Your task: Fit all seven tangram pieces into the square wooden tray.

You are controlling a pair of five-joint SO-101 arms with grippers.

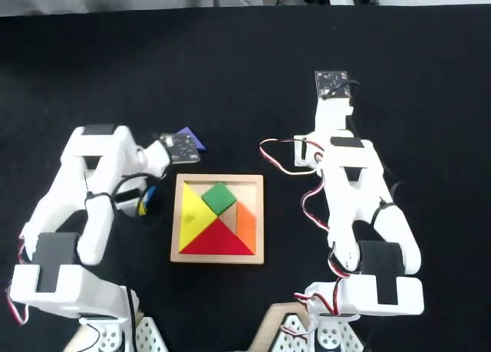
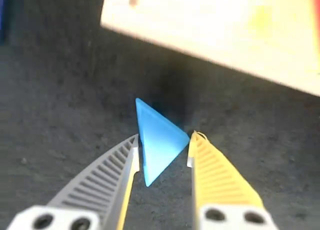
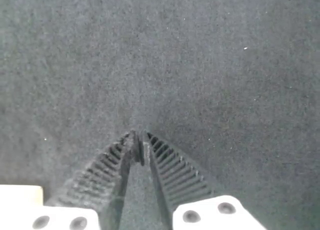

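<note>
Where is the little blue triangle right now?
The light blue triangular piece sits between the fingers of the left tool. In the high view, that puts it just outside the left edge of the square wooden tray.

Black table (image 1: 230,68) carries wooden tray (image 1: 222,258) and dark-blue piece (image 1: 192,139).

**No readable text in view**

You have no word, number, label or sign to read in any of these views. The nearest thing to print sits on the small dark board on the left wrist (image 1: 180,147) and its twin on the right wrist (image 1: 332,82). Each carries pale specks in the high view, but they are too small for you to make out as characters.
</note>
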